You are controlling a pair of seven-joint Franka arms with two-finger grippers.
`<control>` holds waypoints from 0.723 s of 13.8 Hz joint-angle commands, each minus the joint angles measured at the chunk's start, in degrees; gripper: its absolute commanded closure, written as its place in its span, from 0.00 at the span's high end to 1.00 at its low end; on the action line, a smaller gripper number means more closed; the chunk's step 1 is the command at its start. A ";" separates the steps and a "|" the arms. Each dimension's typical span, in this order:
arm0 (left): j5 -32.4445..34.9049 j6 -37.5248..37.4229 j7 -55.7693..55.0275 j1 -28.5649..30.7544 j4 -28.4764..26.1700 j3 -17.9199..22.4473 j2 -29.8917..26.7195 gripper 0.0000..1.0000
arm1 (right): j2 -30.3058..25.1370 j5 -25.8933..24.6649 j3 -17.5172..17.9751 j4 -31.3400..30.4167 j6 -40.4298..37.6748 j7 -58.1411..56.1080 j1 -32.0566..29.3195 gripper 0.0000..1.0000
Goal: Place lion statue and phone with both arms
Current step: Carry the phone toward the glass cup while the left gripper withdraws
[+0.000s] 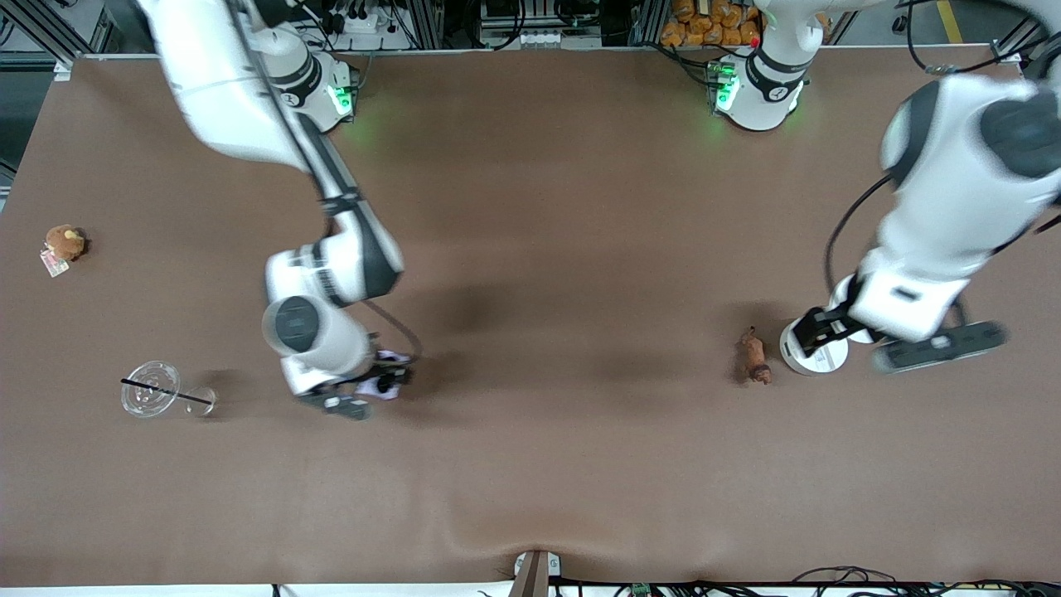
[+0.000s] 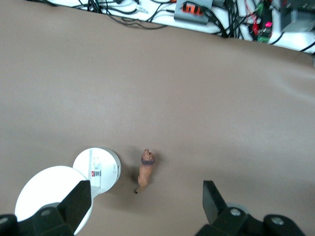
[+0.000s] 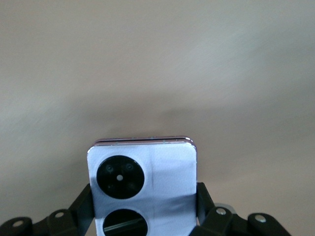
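Observation:
The dog is a tiny reddish-brown figurine on the brown table toward the left arm's end. In the left wrist view the dog lies just ahead of the gap between the fingers. My left gripper hangs over the table beside it, open and empty. My right gripper is shut on the lavender phone, one finger on each side edge, camera circles facing up. It holds the phone low over the table toward the right arm's end.
A white round object with a label stands right beside the dog, under my left hand. A clear cup with a black straw lies near the right gripper. A brown plush with a tag sits at the right arm's end.

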 commanded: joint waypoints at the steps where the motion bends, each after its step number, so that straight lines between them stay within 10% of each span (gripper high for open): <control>1: -7.47 -3.08 7.50 4.92 -1.06 -0.54 -6.40 1.00 | -3.56 0.06 1.29 -3.74 -1.84 -5.59 -5.81 0.00; 10: -10.75 -16.27 14.27 8.45 -1.32 0.78 -16.00 1.00 | -4.54 0.15 1.29 -15.71 6.51 -17.98 -14.08 0.00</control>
